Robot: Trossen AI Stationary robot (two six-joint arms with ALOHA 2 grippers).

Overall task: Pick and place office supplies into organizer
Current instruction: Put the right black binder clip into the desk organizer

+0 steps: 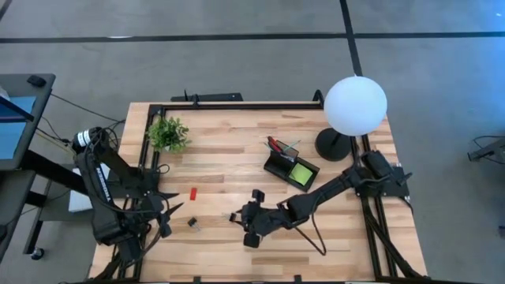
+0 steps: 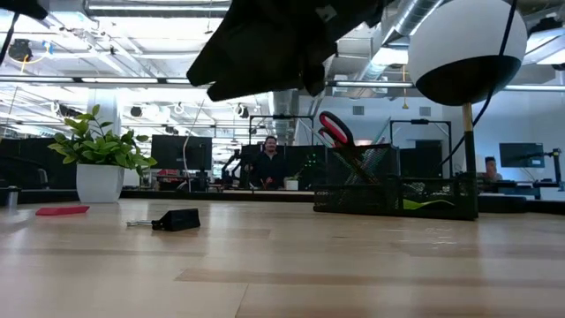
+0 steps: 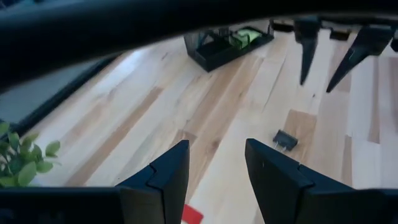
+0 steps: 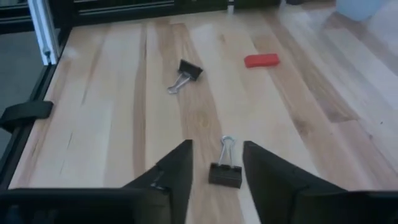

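Fingers [image 4: 171, 177] of the right gripper [image 4: 217, 148]: spread, pinching nothing. Between them, down on the wood, a black binder clip [image 4: 225, 173], wire handles pointing away from the wrist. Clear gap on one side, only a sliver on the other; contact there impossible to judge. Reaches in from the right edge of the table [image 1: 237, 154], arm stretched low across the front half.

Off to the left, well apart from the first, a second binder clip [image 1: 192, 224], lying loose on the boards. Just past that, toward the front left corner, the left gripper [image 1: 166, 220]. Its fingers [image 3: 165, 177] also parted, bare wood showing between them, gripping nothing. Hangs above the table, near the second clip.

A little farther back, a small red block [image 1: 193, 192], flat on the table, apart from both clips and both grippers.

Farther still, right of centre, the organizer [image 1: 276, 167]: black, set at an angle to the table's edges. In its low compartment, a lime-green sticky-note pad [image 1: 302, 173]. In its taller mesh section, red-handled scissors [image 1: 278, 145], handles up. Just beside the organizer on the right, the black base of a white globe lamp [image 1: 355, 105].

Back left, a small potted plant [image 1: 168, 133] in a white pot.

Beyond the table, an open workroom with monitors and a person [image 2: 269, 163].
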